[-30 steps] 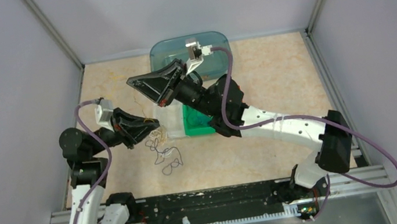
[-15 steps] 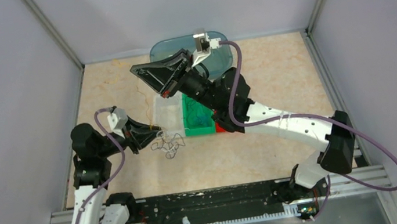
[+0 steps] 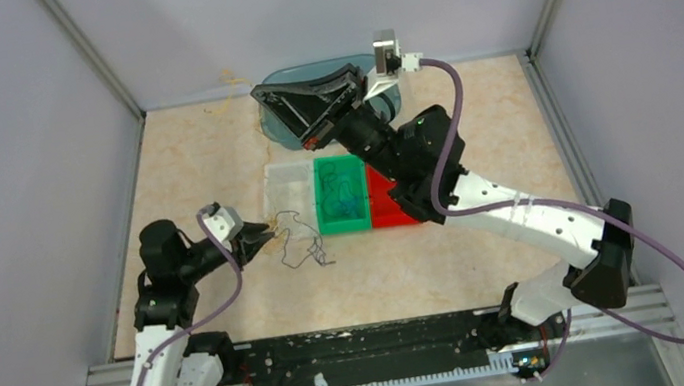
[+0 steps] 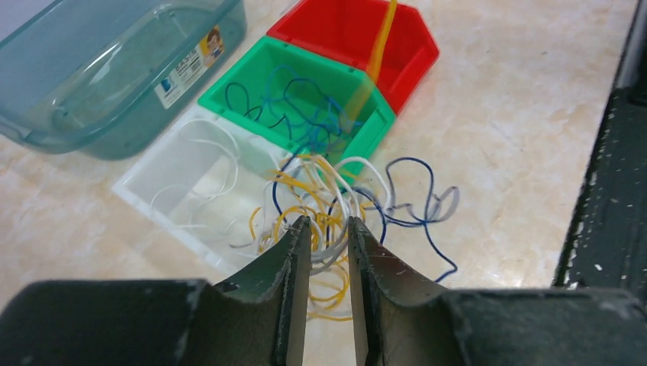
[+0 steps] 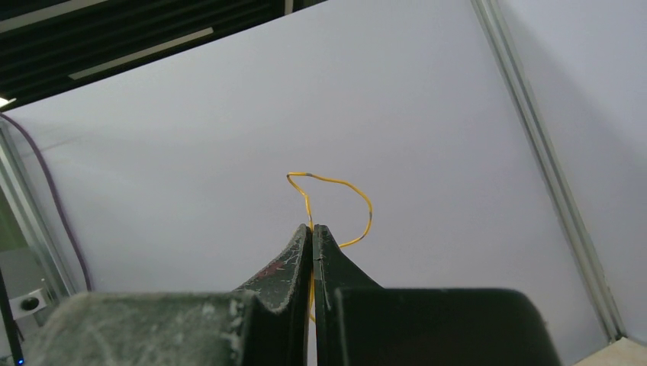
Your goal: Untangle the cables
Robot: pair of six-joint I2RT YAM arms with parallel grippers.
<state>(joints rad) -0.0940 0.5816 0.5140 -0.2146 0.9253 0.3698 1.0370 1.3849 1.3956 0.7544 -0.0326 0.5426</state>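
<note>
Right wrist view shows my right gripper (image 5: 313, 229) clamped on a thin yellow-orange wire (image 5: 341, 184) at frame centre, held high to draw it free, while my left gripper (image 4: 328, 229), jaws slightly apart, straddles the tangle of thin coloured cables (image 4: 336, 191) at the left wrist view's lower centre to steady it.

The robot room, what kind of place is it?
Probably a lab test booth: plain grey walls box in the table, two robot arms are bolted to a metal rail, and sorting bins sit beside tangled cables.
</note>
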